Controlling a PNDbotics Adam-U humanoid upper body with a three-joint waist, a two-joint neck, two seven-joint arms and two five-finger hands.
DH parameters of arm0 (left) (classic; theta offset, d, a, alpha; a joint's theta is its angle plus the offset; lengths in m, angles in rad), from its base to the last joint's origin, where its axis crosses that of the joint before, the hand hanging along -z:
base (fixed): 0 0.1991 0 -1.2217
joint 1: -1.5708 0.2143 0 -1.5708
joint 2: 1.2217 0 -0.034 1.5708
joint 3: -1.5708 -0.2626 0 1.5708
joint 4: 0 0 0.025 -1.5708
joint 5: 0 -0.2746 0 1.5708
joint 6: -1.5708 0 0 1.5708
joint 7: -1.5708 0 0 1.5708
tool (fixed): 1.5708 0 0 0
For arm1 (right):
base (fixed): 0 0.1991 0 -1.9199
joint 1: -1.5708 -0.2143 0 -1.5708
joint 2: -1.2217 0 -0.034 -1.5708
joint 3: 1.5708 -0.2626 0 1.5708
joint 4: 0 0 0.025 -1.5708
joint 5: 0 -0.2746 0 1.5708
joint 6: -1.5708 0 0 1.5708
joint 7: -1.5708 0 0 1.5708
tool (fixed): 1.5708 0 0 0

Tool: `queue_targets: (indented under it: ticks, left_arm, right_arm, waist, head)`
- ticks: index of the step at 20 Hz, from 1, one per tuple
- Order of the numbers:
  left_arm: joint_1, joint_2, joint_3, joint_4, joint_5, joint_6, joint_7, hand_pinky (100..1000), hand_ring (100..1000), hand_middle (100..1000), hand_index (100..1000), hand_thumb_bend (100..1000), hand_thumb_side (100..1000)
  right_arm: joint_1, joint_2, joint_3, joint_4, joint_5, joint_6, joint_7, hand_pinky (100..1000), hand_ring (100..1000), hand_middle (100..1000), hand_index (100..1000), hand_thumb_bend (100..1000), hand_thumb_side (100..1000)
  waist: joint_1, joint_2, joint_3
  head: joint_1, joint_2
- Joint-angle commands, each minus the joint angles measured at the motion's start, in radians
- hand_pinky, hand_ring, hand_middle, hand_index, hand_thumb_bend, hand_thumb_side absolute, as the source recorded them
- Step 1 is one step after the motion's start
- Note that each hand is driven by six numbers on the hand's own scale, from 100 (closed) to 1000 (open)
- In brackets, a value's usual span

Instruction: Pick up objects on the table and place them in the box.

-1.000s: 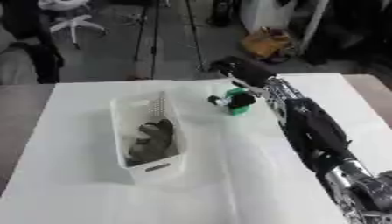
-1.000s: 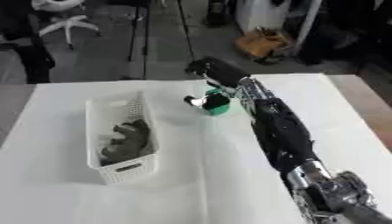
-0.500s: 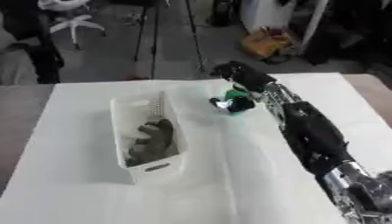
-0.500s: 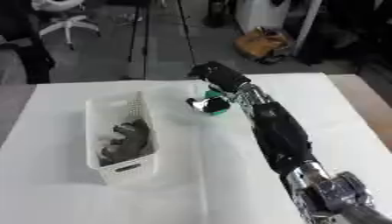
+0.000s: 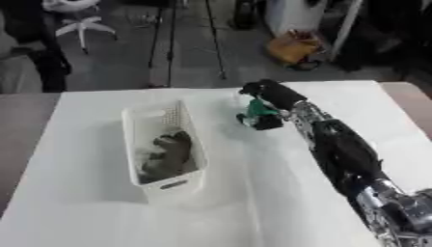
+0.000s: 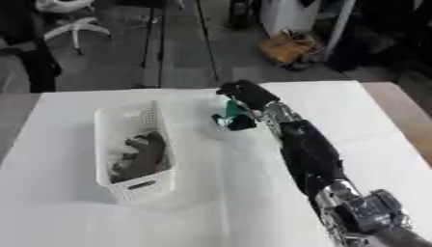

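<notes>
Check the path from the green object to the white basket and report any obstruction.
Nothing visible blocks it. The right hand is at the green object; only bare tabletop lies between it and the white basket, which already holds a dark item.

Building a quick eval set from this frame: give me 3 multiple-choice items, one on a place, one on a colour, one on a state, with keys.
1. Where is the white basket relative to the right hand?
A. To the robot's left of it
B. To the robot's right of it
C. Under it

2. What colour is the toy at the right hand?
A. Red and yellow
B. Green
C. All white

3. What is the basket's state?
A. Upside down
B. Empty
C. Upright, already holding a dark grey object

Answers:
1 A: the basket sits toward the view's left, the hand toward the right.
2 B: the toy shows a green body.
3 C: the open top faces up and a dark grey thing lies inside.
</notes>
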Motion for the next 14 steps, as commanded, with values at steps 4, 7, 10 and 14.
queue_targets:
  ticks: [4,7,10,14]
  left_arm:
    - [-0.010,0.026,0.002,-0.011,-0.001,-0.001,-0.001,427,866,911,884,490,1000]
    - [-0.009,0.026,0.002,-0.011,-0.001,-0.001,0.000,427,866,910,884,491,1000]
    - [-0.009,0.027,0.003,-0.011,-0.002,-0.001,0.000,428,866,910,884,491,1000]
    - [-0.009,0.027,0.003,-0.012,-0.002,0.000,0.001,428,866,910,884,491,1000]
  right_arm:
    - [-0.013,-0.050,-0.012,0.000,-0.002,0.046,-0.012,963,921,915,950,389,828]
    - [-0.010,-0.057,-0.021,0.007,-0.010,0.065,-0.014,942,906,906,946,398,819]
    - [-0.007,-0.063,-0.025,0.018,-0.021,0.105,-0.002,886,884,898,947,399,825]
    - [-0.006,-0.063,-0.019,0.022,-0.037,0.130,0.023,860,877,903,948,400,840]
  waist:
    - [0.015,-0.026,-0.001]
    - [0.015,-0.027,-0.003]
    - [0.015,-0.029,-0.005]
    - [0.015,-0.030,-0.007]
  head:
    - [0.000,-0.005]
    - [0.001,-0.005]
    - [0.001,-0.006]
    - [0.001,-0.006]
